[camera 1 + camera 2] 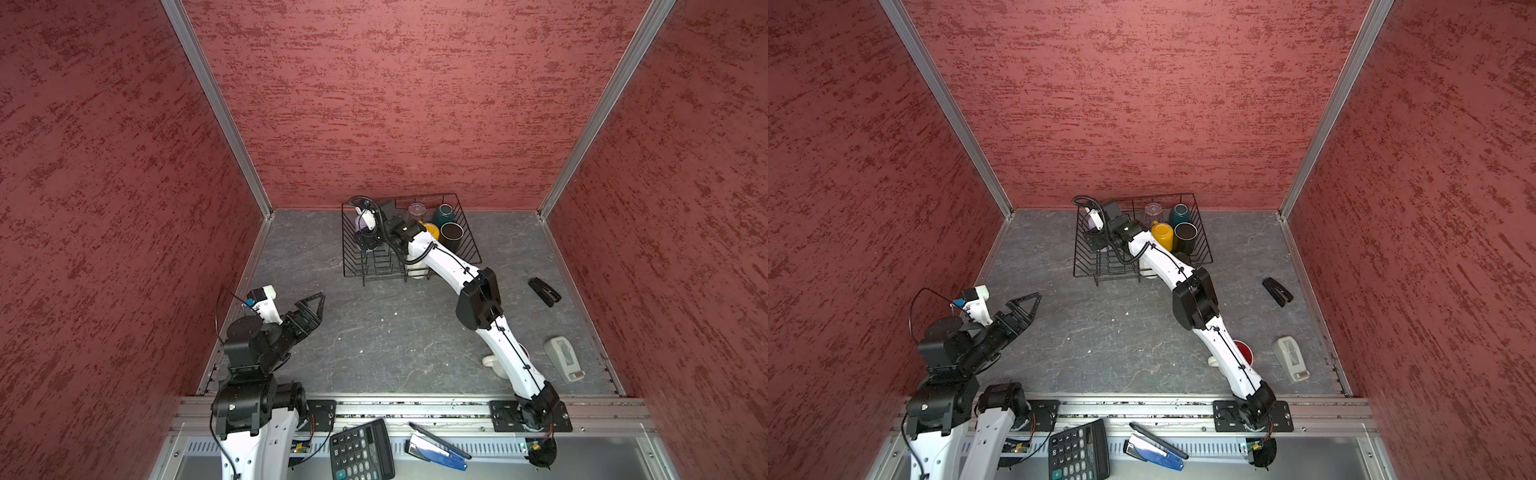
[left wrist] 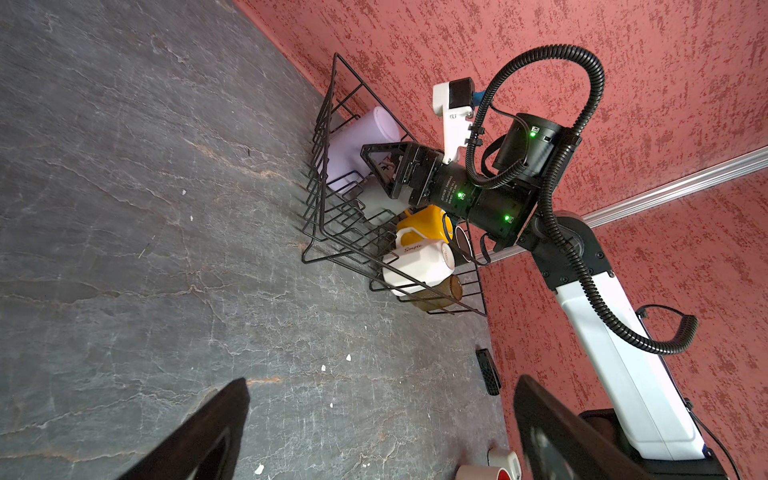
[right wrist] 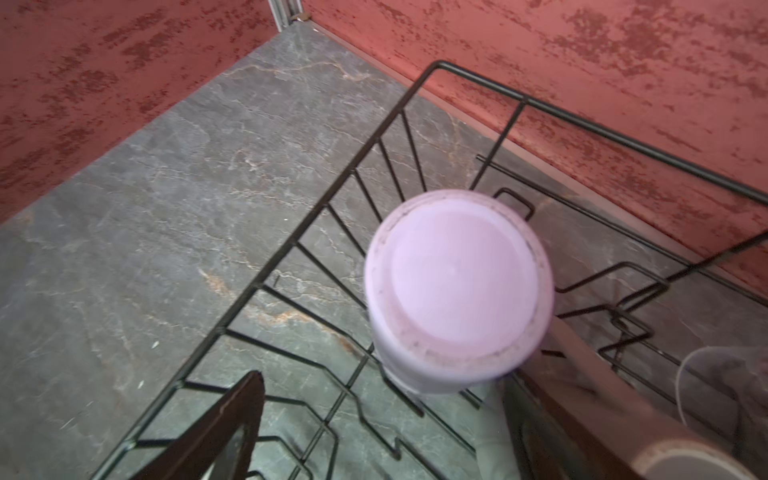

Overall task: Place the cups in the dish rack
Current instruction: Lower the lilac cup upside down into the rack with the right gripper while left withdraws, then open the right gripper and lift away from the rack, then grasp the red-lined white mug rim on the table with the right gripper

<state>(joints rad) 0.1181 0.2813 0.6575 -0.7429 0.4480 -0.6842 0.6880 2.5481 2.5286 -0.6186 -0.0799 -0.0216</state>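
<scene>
We show the right gripper (image 2: 380,166) wide, unclamped, astride the inverted lavender tumbler (image 3: 457,291) among wire loops (image 3: 623,264) in the dish rack's (image 1: 351,259) far left corner; left gripper (image 2: 382,386) wide, empty.

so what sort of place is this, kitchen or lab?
Likely a lab robot cell, not a kitchen: red panel walls in an aluminium frame, two arms bolted to a front rail, a calculator nearby.

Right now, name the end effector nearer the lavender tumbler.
Right. The right end effector straddles the lavender tumbler in the dish rack; the left end effector hangs far away.
</scene>
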